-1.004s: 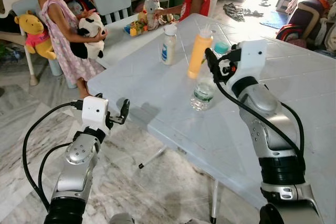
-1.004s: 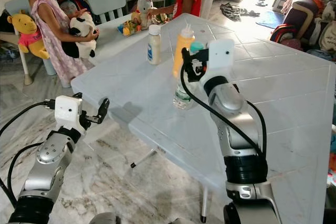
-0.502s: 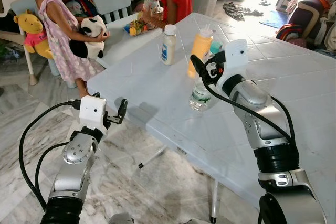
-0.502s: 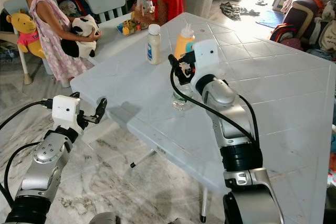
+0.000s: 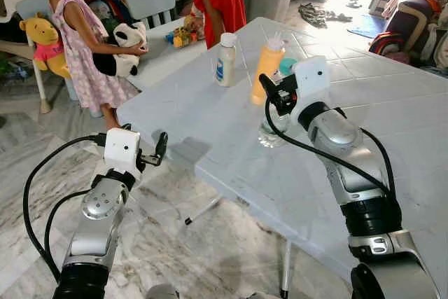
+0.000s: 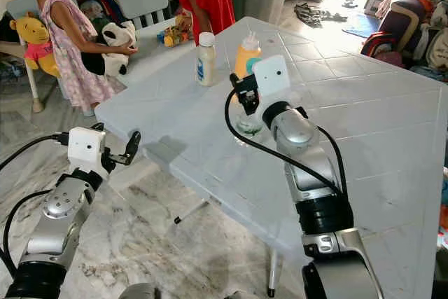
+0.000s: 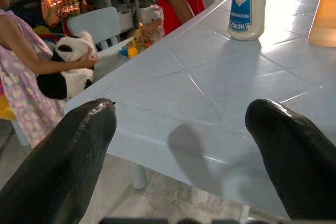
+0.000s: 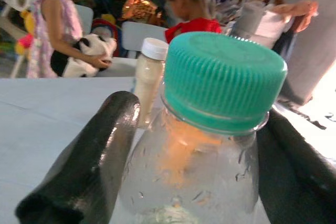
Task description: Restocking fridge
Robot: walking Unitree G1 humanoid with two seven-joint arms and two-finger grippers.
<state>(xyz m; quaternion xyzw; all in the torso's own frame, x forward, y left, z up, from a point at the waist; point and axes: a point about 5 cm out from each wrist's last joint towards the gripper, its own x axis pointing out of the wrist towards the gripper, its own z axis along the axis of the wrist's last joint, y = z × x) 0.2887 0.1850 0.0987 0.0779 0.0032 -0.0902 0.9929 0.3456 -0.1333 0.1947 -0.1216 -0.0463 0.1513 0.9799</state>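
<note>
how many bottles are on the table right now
3: a white mayonnaise bottle at the far side, an orange sauce bottle beside it, and a clear water bottle between the right gripper fingers.

1. Pale blue tiled-pattern table (image 5: 231, 152) on thin legs, standing on the marble floor (image 5: 210, 243).
2. On it, an orange squeeze bottle (image 5: 267, 68).
3. White mayonnaise bottle (image 5: 225, 60) near the orange bottle, toward the far edge.
4. Clear water bottle with teal cap (image 8: 202, 145) just beside the orange bottle, on its near side.
</note>
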